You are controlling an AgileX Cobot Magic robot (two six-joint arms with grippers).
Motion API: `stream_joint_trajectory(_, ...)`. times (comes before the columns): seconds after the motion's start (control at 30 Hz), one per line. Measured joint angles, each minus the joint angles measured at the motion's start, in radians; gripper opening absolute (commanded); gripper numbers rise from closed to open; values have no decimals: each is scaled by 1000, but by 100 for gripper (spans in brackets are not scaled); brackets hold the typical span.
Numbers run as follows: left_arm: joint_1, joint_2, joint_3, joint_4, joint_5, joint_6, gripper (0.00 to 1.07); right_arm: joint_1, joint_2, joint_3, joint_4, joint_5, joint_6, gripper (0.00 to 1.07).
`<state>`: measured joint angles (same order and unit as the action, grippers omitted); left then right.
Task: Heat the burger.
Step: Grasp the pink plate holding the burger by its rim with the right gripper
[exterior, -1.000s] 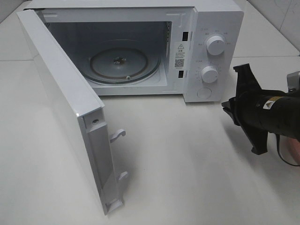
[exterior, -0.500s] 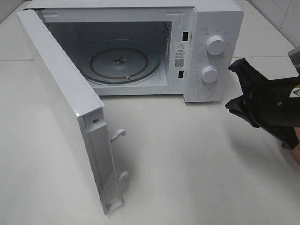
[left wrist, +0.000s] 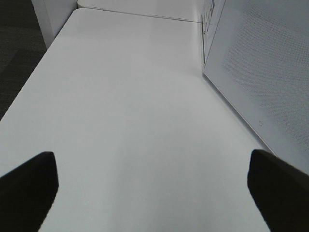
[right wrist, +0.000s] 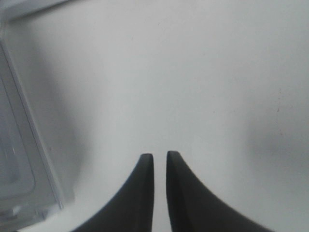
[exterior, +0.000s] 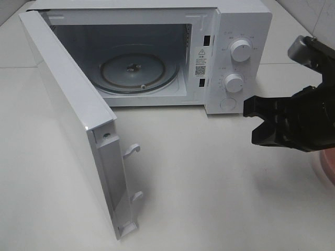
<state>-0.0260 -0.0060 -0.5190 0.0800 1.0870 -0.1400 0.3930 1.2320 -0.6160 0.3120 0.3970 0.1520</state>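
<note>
Facing one open microwave with two knobs: right fingers closed, left fingers spread.

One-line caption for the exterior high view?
White microwave oven with hinged door open, round glass turntable inside; black right gripper over the white table near its knobs.

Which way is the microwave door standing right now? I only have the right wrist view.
Observer: The microwave door is swung wide open, on the left of the exterior high view.
Operator: Anything on the turntable?
Observer: No, the glass turntable is bare.
Operator: And the left gripper?
Observer: The left gripper is open, over the tabletop beside the door's outer face.
</note>
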Motion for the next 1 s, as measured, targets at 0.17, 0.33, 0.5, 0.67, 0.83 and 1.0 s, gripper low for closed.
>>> stream_joint_trajectory(0.17, 0, 0, 0, 0, 0, 0, 100, 0, 0, -71, -24, 145, -112, 16)
stream_joint_trajectory(0.33, 0, 0, 0, 0, 0, 0, 100, 0, 0, -170, -185, 302, -172, 55)
stream_joint_trajectory(0.5, 0, 0, 0, 0, 0, 0, 100, 0, 0, -174, -332, 380, -152, 95)
stream_joint_trajectory(0.67, 0, 0, 0, 0, 0, 0, 100, 0, 0, -174, -419, 443, -152, 98)
stream_joint_trajectory(0.83, 0, 0, 0, 0, 0, 0, 100, 0, 0, -174, -456, 471, -152, 97)
stream_joint_trajectory(1.0, 0, 0, 0, 0, 0, 0, 100, -7, 0, -174, -483, 471, -131, 94)
